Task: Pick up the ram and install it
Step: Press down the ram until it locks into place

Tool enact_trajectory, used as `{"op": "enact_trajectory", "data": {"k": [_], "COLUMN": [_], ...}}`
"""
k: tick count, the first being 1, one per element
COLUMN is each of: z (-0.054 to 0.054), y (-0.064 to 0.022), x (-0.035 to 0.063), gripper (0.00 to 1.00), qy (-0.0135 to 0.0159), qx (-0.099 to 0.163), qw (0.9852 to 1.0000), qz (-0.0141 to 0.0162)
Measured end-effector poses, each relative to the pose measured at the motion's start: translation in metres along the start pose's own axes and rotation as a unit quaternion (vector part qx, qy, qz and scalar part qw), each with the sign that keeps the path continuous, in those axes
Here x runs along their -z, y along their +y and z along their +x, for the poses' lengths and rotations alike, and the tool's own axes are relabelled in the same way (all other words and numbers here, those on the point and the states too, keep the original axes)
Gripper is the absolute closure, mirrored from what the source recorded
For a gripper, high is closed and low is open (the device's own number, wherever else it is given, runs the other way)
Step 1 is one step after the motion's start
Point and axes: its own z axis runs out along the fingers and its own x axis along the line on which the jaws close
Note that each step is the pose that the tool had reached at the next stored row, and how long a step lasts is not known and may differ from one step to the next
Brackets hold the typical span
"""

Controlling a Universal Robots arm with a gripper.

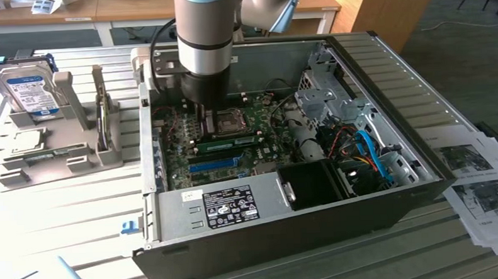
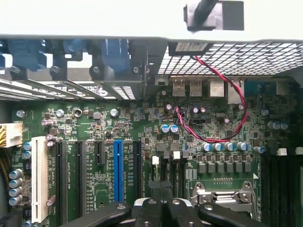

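My claw point(image 2: 162, 208) is pressed together, empty, hovering over the motherboard point(image 2: 142, 142) beside the CPU socket point(image 1: 229, 123).

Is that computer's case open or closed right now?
Open. The computer case lies on its side with the side cover off, so the green circuit board inside is bare, and the robot's arm reaches down into it.
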Motion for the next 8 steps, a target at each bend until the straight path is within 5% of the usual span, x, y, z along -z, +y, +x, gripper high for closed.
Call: {"op": "enact_trajectory", "data": {"k": [8], "z": [-0.0004], "y": [-0.0004], "x": [0.0095], "gripper": [0.91], "qy": [0.0000], "qx": [0.000], "qw": [1.0000], "qz": [0.0000]}}
